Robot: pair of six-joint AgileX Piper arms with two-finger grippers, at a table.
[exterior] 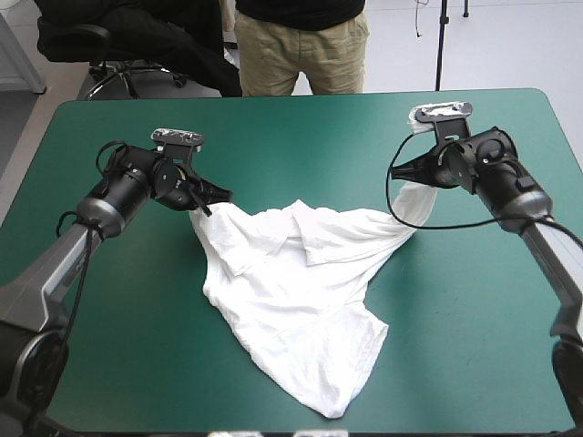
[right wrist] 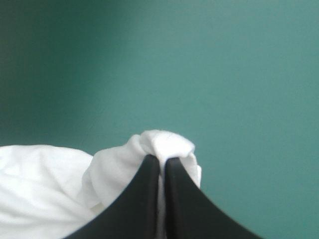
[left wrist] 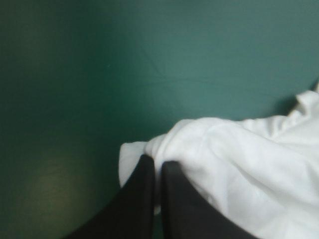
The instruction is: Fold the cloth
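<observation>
White T-shirt [exterior: 291,291] held up by two corners over the teal-green table [exterior: 273,137].
The left gripper [exterior: 208,198] pinches one far corner of the T-shirt. The right gripper [exterior: 407,175] pinches the other, with a twisted strip of cloth hanging from it. Both corners are raised off the table and well apart, and the cloth between them sags in creases. The rest lies on the table, narrowing to a rounded end close to the near edge.

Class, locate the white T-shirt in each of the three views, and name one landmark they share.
High view: T-shirt spread mid-table, two ends lifted.
Left wrist view: a bunch pinched in the left gripper, the rest beside it.
Right wrist view: a bunch pinched in the right gripper, the rest beside it.
Shared landmark: the teal-green cover.
</observation>
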